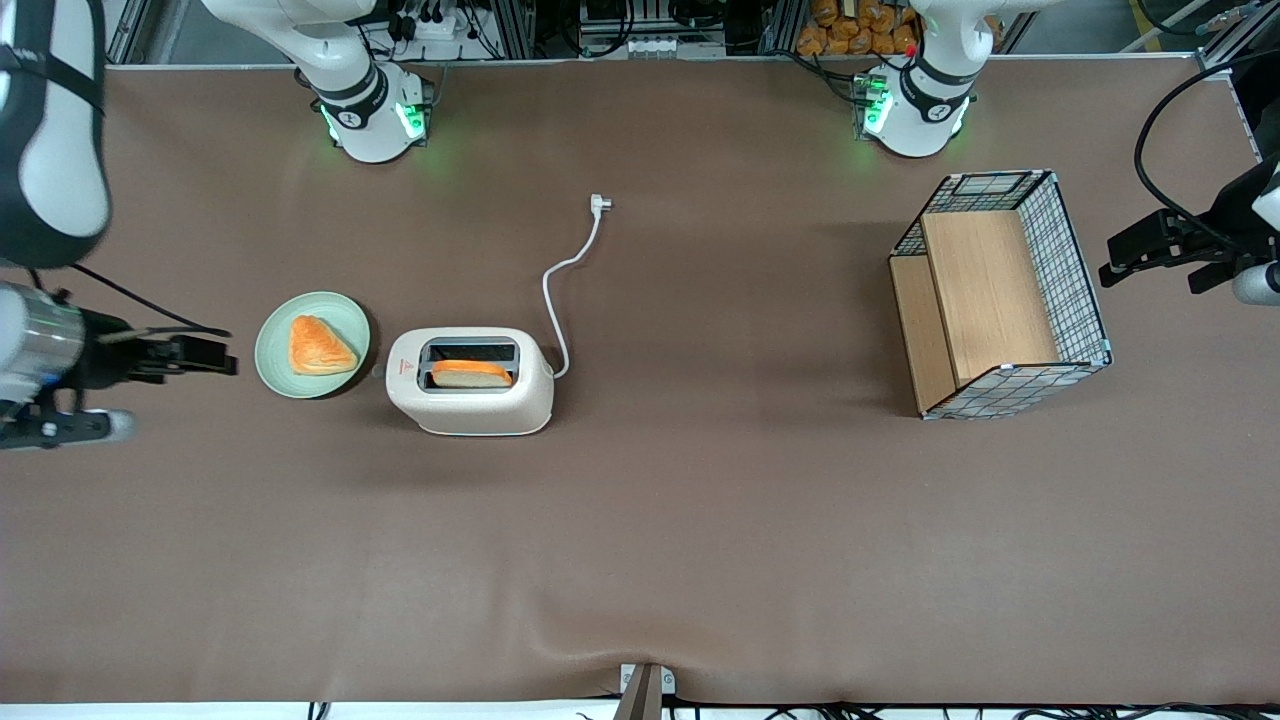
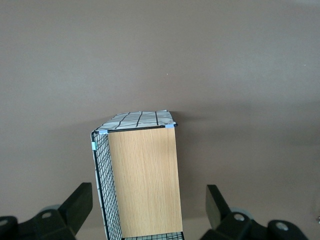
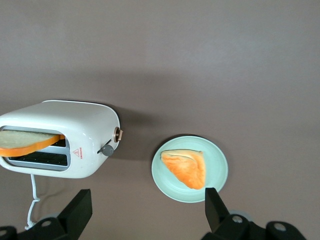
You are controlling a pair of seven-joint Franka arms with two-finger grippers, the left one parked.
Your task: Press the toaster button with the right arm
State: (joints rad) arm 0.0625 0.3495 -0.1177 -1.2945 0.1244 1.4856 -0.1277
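The cream-white toaster (image 1: 470, 395) (image 3: 75, 132) stands on the brown table with a toast slice (image 1: 470, 373) in the slot nearer the front camera. Its grey button (image 3: 107, 149) sticks out of the short end by the red mark, facing a green plate (image 1: 275, 365). My right arm's gripper (image 1: 225, 357) (image 3: 147, 212) hovers open toward the working arm's end of the table, with the plate lying between it and the toaster. Nothing is between its fingers (image 3: 80, 210). It is well apart from the button.
The green plate (image 3: 220, 165) holds an orange pastry (image 3: 186, 167) (image 1: 320, 346). A white cord runs from the toaster to a plug (image 1: 598, 203) farther from the front camera. A wire-and-wood basket (image 1: 1000, 290) (image 2: 142, 175) stands toward the parked arm's end.
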